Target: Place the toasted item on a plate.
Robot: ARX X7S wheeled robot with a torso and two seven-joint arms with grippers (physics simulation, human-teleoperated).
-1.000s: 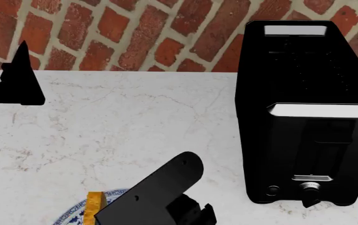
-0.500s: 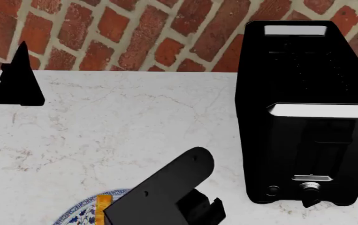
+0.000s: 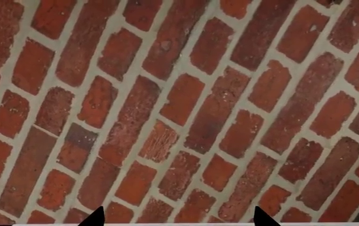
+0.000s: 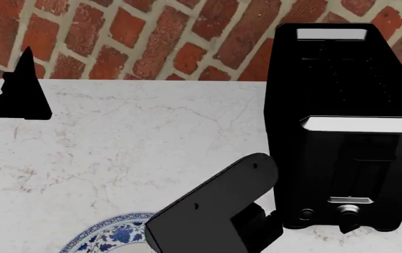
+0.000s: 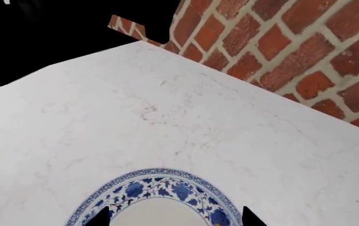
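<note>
Right gripper [image 5: 176, 219]: only the two dark fingertips [image 5: 102, 215] show in its wrist view, set well apart with nothing clamped between them, so it reads as released. Directly under that gap lies the plate [image 5: 160, 181], blue floral rim and plain off-white centre, flat on the counter. Toast: cannot place it for certain. One small golden fleck sits on the plate's rim close to one fingertip in the right wrist view, too small to identify, and the head view shows no slice. In the head view the plate [image 4: 109, 232] shows as an arc of patterned rim at the bottom edge, left of centre, the rest covered by the right arm [image 4: 215, 211], a black link slanting from the bottom centre up and right toward the toaster. The gripper itself is hidden under that link there. Toaster [image 4: 341, 121]: tall black box filling the right side of the frame, pale strips on its top, a knob low on its front, standing just right of the arm. White marbled counter [image 4: 152, 142] spans the middle. Brick wall [image 4: 152, 37] runs across the top. Left gripper [image 3: 176, 222]: its wrist view is all brick, two fingertip points apart and holding nothing, released. In the head view it is a black shape [image 4: 18, 97] at the left edge, well apart from the plate.
</note>
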